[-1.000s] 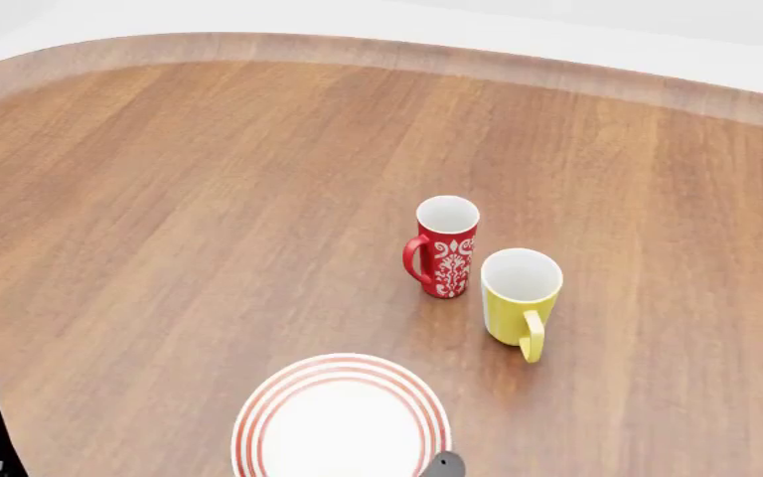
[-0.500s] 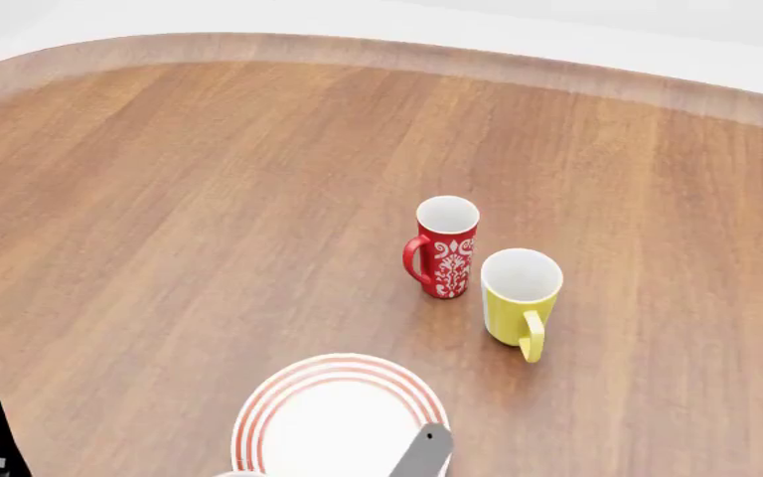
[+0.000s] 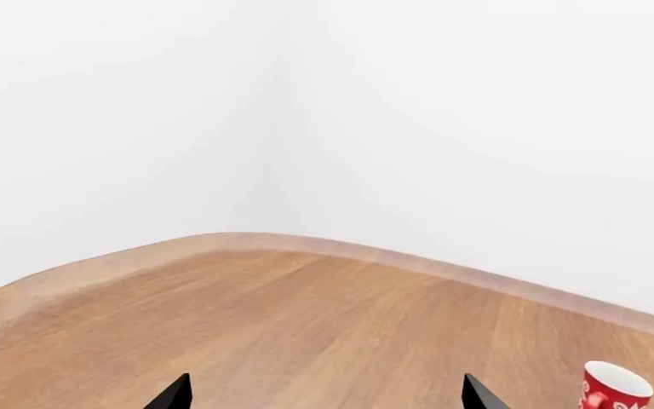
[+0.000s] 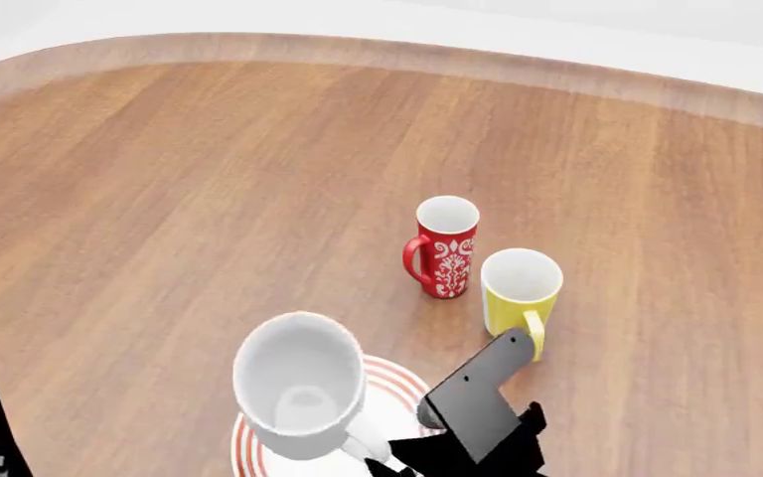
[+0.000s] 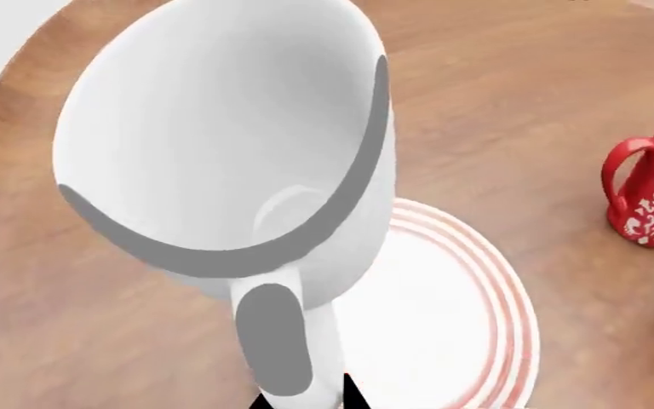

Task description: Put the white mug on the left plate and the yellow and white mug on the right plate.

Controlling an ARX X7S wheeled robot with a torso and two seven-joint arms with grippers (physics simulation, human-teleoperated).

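- Wooden desk (image 4: 156, 199) with a rounded edge, white walls behind.
- Right tool (image 4: 401, 459) grasps the large plain white mug (image 4: 299, 386) by its handle, over a red-ringed white plate (image 5: 463, 324).
- Small yellow mug (image 4: 520, 294) stands beside a red floral mug (image 4: 445, 246) (apart from the plate).
- Left tool (image 3: 321, 396) is spread, holding nothing.

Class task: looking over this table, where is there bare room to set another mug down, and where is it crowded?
Free: the wide wood left of the red mug, up to the table's curved edge. Crowded: red mug beside yellow mug, with the white mug above the plate.
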